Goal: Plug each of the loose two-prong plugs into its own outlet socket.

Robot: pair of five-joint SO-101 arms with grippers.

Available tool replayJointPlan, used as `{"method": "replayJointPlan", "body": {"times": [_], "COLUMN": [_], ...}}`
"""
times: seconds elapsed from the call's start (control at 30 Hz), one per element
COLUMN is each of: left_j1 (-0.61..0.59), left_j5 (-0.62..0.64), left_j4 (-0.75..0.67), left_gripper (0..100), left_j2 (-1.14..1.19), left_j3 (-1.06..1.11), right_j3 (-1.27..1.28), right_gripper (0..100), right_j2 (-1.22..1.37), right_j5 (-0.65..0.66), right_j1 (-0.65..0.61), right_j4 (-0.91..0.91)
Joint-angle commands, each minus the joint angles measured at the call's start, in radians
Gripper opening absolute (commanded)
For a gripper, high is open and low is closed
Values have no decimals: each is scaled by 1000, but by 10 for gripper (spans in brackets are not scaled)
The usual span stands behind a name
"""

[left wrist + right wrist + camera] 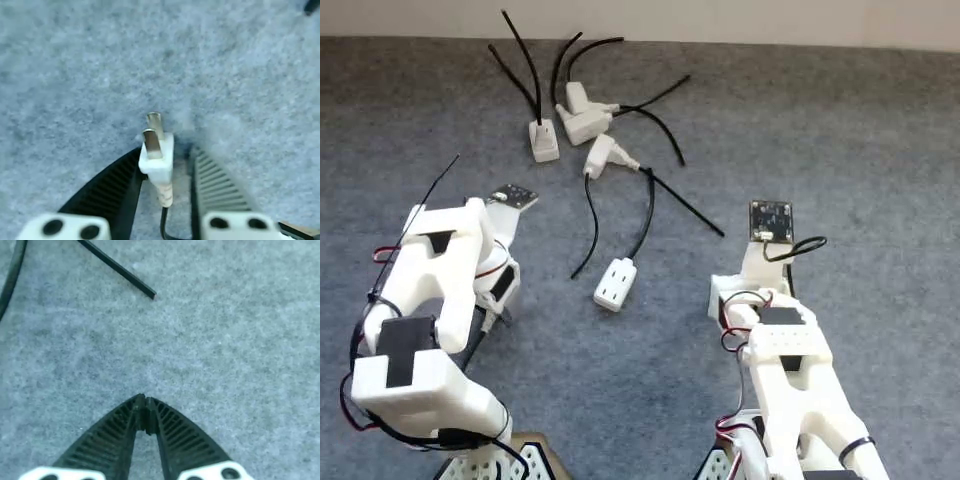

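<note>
My left gripper (167, 152) is closing on a white two-prong plug (156, 155). The plug lies against one black finger (117, 185), its prongs (152, 135) point away at the grey carpet, and its black cord runs back between the jaws. In the high view this gripper (495, 315) sits at the left, a little left of a white outlet socket (615, 283) on a black cord. My right gripper (145, 412) is shut with nothing in it, low over bare carpet. Several more white plugs and sockets (582, 118) lie in a cluster at the far side.
Black cords (650, 205) trail from the far cluster toward the middle. One cord end (117, 267) lies just beyond my right gripper, and another cord (10, 275) curves past beside it. The grey carpet (880, 150) covers the whole table.
</note>
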Motion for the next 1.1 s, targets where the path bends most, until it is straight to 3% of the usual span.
{"method": "replayJointPlan", "body": {"times": [0.0,0.27,0.7,0.9,1.07], "left_j1": [15,7,30,150,266], "left_j5": [5,8,26,284,379], "left_j4": [2,3,-12,-272,-563], "left_gripper": [5,5,5,5,5], "left_j2": [10,-67,-779,-1006,-1227], "left_j3": [-25,-67,-30,260,579], "right_j3": [-2,-2,8,10,10], "right_gripper": [8,8,8,8,8], "right_j2": [-15,-15,-15,-15,-15], "right_j5": [-5,-6,-6,-8,-8], "right_j1": [-5,-4,-5,-7,-7], "right_j4": [-19,-19,-21,-21,-21]}}
